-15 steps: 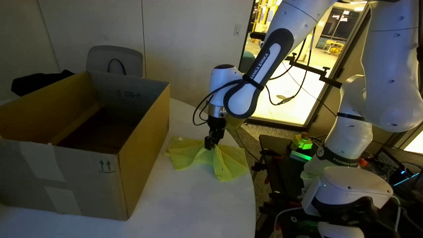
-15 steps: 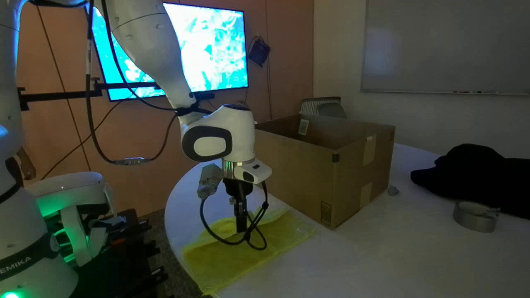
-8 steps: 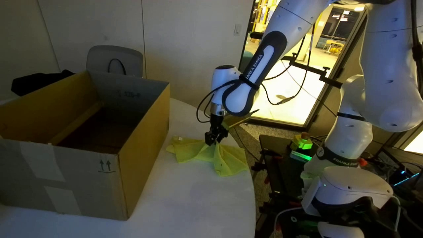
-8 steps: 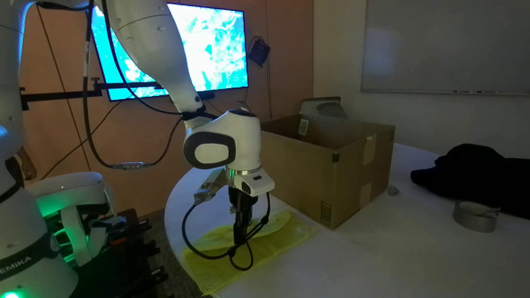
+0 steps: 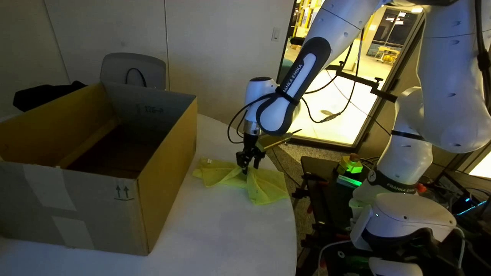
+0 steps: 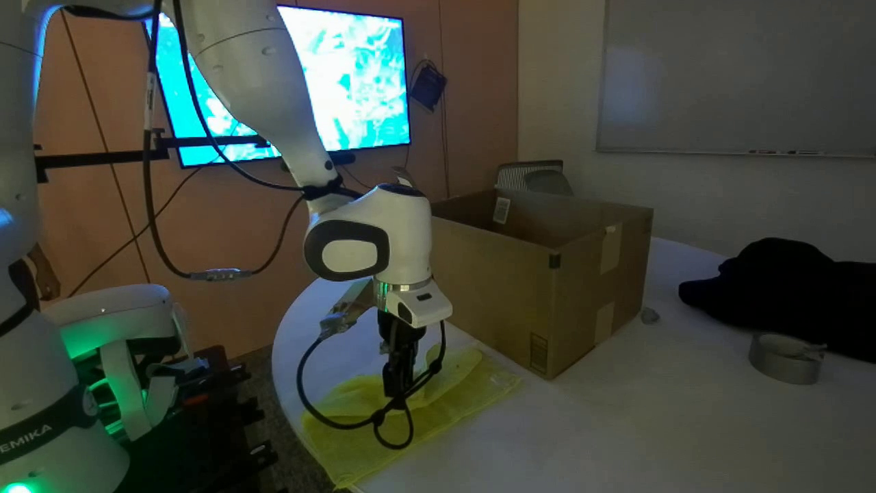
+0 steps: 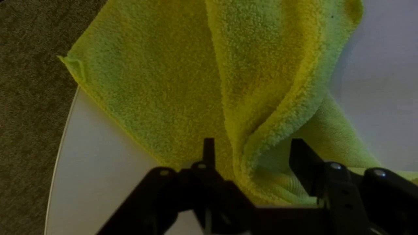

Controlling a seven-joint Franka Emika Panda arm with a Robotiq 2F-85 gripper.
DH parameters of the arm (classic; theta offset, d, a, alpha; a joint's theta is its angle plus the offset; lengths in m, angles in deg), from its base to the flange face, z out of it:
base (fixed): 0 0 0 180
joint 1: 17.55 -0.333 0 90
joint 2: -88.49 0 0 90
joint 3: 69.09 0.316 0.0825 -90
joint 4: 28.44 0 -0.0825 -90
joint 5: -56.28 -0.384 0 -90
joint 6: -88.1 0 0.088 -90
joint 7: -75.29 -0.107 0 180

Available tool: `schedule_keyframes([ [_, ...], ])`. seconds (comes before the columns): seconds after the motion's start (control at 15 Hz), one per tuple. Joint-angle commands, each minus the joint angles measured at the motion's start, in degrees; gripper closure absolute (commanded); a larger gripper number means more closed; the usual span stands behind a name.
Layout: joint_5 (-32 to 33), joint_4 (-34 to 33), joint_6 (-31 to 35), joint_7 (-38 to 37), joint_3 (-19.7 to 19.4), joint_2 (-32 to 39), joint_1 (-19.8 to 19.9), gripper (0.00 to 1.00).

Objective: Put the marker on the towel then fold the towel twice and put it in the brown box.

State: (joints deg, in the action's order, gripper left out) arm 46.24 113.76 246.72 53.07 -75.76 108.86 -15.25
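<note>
The yellow-green towel [image 5: 264,188] lies creased on the table beside the box, part of it folded over in a raised, rounded ridge. In the wrist view my gripper [image 7: 252,141] stands open above the towel [image 7: 169,81], a finger on each side of the ridge, with gaps to both. Its fingertips also point down at the cloth in both exterior views, where the gripper [image 5: 250,168] looks very close to it. The brown box [image 5: 88,207] stands open-topped next to the towel, and no cloth shows in the part of its inside that I see. The marker is hidden or out of view.
The round white table [image 5: 226,237] ends close by the towel, and one towel corner hangs past its edge in the wrist view. A tape roll [image 6: 783,363] and a black garment [image 6: 780,287] lie beyond the box. Behind it stands a grey chair [image 5: 132,71].
My gripper drew the pinched towel away from the near side in an exterior view, then its fingers spread and let go. The ridge of cloth has sunk slightly.
</note>
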Motion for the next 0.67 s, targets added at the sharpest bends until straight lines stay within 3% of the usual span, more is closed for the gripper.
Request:
schedule_keyframes([
  [0.0, -1.35, 2.63, -1.33, 4.25, 0.77, -4.44, 1.51, 0.07],
  [0.07, -1.31, 3.41, -1.98, 6.02, 1.07, -5.40, 2.04, 0.00],
  [0.6, 1.80, 10.01, -6.92, 22.36, 1.32, -8.11, 4.16, 0.01],
])
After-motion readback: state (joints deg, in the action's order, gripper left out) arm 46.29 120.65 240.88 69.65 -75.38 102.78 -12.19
